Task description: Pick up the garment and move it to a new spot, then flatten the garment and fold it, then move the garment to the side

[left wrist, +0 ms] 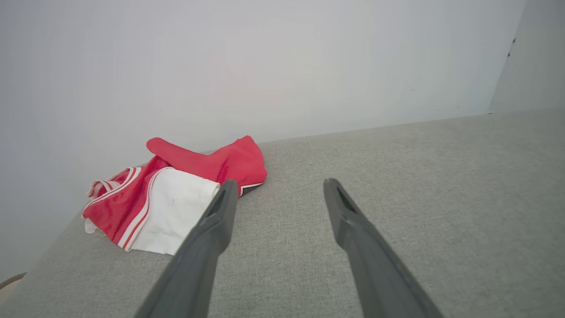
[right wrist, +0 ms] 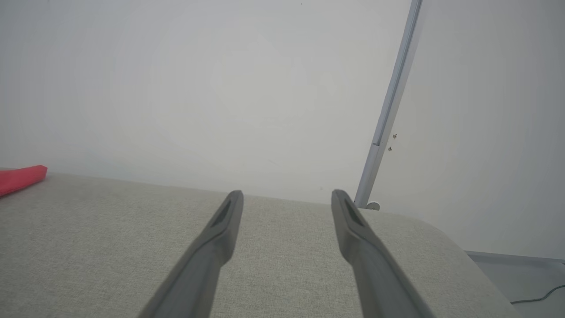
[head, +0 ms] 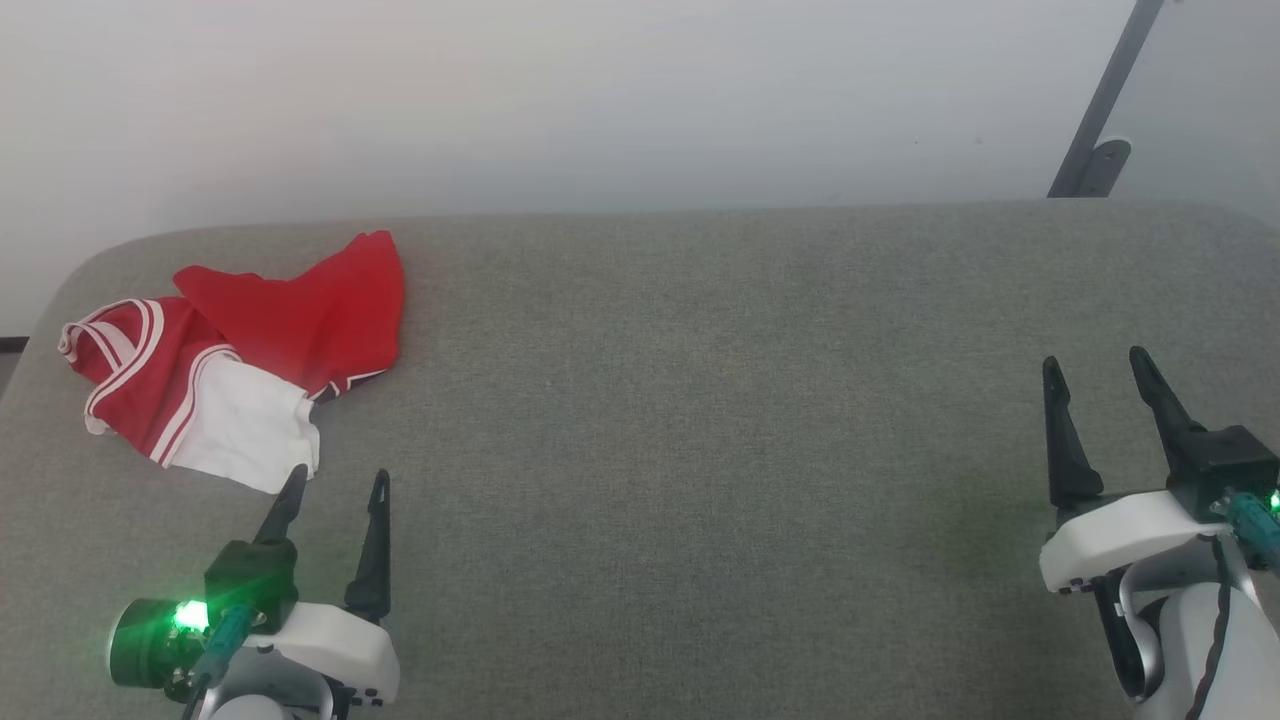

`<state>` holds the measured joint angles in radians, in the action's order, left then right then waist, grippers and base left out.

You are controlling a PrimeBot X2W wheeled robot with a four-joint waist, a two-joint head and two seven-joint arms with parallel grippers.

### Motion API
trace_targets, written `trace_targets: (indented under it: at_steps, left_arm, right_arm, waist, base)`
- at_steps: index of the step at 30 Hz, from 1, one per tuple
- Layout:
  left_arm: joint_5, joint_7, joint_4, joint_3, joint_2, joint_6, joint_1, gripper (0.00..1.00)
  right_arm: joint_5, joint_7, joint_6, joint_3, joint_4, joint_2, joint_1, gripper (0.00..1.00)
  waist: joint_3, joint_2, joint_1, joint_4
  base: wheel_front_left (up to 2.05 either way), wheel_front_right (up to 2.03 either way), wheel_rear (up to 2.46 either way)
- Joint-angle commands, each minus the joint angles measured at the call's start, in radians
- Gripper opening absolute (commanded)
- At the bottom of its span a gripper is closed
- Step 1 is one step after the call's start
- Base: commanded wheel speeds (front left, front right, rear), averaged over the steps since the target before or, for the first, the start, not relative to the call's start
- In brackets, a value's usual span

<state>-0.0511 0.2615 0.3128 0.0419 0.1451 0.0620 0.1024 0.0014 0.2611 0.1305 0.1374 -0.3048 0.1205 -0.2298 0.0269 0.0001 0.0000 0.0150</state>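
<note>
Nearest, at lower left: left gripper (head: 339,472), two long dark fingers spread apart, holding nothing, green light (head: 187,615) at its wrist. At lower right: right gripper (head: 1092,358), fingers likewise parted and empty. Beneath both, broad grey woven fabric surface (head: 700,420) with rounded corners. Crumpled red jersey shirt (head: 250,340) with white-striped trim on far left of that surface, near its back edge, white sleeve (head: 250,430) just beyond left fingertips; touching or not, impossible to tell. Behind, plain white wall (head: 600,100). At upper right, slanted dark metal bar (head: 1110,90) ending in a rounded bracket (head: 1100,165).
</note>
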Motion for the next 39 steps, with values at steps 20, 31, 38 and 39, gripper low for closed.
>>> trace_targets:
  at_steps: [20,31,38,39]
  left_arm:
    - [0.007,0.005,0.017,0.037,-0.033,-0.001,0.041,1.0]
    - [-0.006,0.005,-0.005,0.06,-0.067,-0.014,0.024,1.0]
    - [-0.011,0.005,-0.031,0.074,-0.083,-0.045,-0.007,1.0]
    - [-0.015,0.005,-0.036,0.076,-0.085,-0.047,-0.012,1.0]
  right_arm:
    - [0.03,0.006,0.0,-0.043,0.006,-0.01,0.013,1.0]
    - [0.04,0.006,0.0,-0.157,-0.017,-0.009,-0.022,1.0]
    - [0.06,0.006,0.0,-0.253,-0.048,-0.022,-0.039,1.0]
    - [0.061,0.006,0.0,-0.264,-0.051,-0.025,-0.041,1.0]
  waist:
    - [0.035,-0.0001,0.0,0.112]
    - [0.053,-0.0001,0.0,0.348]
    - [0.039,-0.0001,0.0,0.493]
    - [0.037,-0.0001,0.0,0.507]
  base:
    - [0.0,0.0,0.0]
    - [0.0,0.0,0.0]
    - [0.0,0.0,0.0]
    - [0.0,0.0,0.0]
